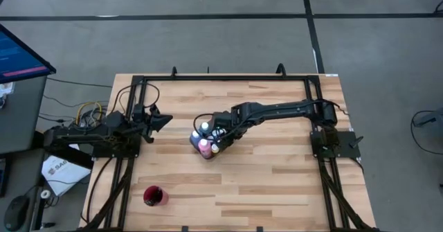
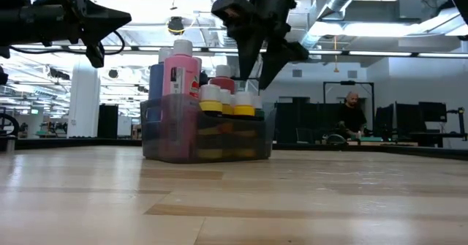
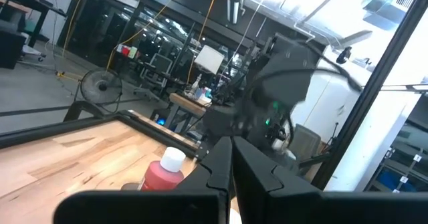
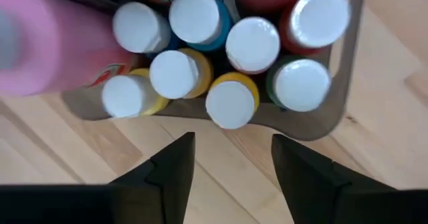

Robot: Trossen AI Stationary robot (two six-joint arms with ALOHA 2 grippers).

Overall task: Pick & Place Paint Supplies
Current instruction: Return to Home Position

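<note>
Blond plank table (image 1: 277, 183): right fingers (image 4: 170, 167) apart over round-capped bottles (image 4: 253, 45); left fingers (image 3: 217, 167) together.

Eight white-capped bottles (image 4: 253, 43), one big pink bottle (image 4: 40, 43), one bin (image 2: 175, 142).

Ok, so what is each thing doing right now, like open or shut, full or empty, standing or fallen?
Right fingers: open, holding nothing, just above the bin.
Left fingers: shut, holding nothing, off at the table's left side.
Bin: packed with bottles.
Small bottles: upright, caps on.
Big pink bottle: upright in the bin, cap on.
Red cup: standing alone, mouth up.
</note>
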